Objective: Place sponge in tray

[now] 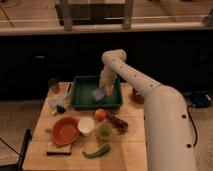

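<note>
Sponge (pixel 98 94), just one, hangs pinched in the single tool (pixel 103 88) over the one tray (pixel 80 103).

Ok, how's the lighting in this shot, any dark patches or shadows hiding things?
Camera view: the wooden table and white arm are evenly lit, while the cabinet front behind is nearly black. Camera view: the gripper hangs over the tray, the pale sponge at its tip standing out against the dark green; no glare there.
</note>
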You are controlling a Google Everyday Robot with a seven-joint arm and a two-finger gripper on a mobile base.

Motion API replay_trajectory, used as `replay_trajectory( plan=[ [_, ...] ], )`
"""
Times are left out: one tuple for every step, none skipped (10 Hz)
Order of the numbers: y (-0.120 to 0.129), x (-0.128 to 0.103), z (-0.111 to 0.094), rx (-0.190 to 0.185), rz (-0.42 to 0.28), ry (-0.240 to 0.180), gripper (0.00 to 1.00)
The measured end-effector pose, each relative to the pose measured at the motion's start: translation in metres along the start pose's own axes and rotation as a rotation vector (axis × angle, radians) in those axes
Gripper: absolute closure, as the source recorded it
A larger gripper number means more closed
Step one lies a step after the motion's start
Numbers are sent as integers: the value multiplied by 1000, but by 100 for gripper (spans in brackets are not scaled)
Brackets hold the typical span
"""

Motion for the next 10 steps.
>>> replay_trajectory(
  plan=[
    [-1, 1, 0, 2, 3, -3, 99],
    [-1, 1, 0, 0, 3, -4, 99],
    [-1, 2, 1, 0, 4, -6, 99],
    [-1, 2, 1, -3, 5, -8, 99],
    [-2, 2, 1, -1, 7, -11, 99],
    [-2, 3, 1, -2, 8, -12, 99],
    [-2, 4, 1, -2, 11, -14, 99],
    [-2, 5, 1, -1, 13, -15, 99],
    [-2, 5, 1, -2, 14, -17, 99],
    [-2, 6, 1, -1, 16, -19, 99]
  ],
)
